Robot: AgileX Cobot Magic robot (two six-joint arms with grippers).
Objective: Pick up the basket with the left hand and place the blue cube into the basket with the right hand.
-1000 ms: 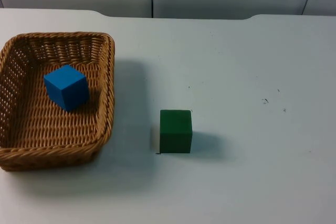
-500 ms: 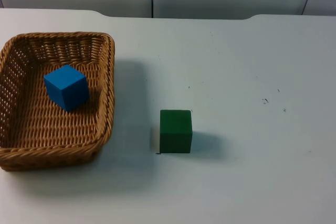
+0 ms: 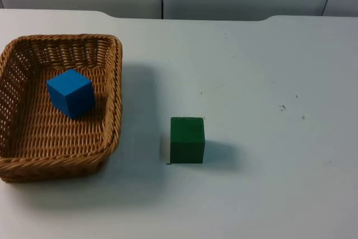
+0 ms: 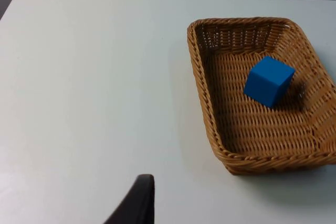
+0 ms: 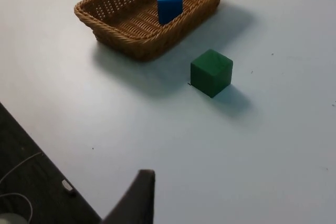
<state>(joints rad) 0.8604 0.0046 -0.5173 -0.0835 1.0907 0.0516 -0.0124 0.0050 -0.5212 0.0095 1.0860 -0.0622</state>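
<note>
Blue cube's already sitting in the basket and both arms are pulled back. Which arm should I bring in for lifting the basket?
Left, probably. The basket sits on the table's left side, nearer that arm, and its long rim faces the left wrist camera. The green cube stands between the basket and the right side. The blue cube already lies inside.

White table bears a wicker basket (well apart) and green cube.

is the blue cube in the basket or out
In. The blue cube sits on the floor of the basket, inside its rim; the green cube stands outside.
</note>
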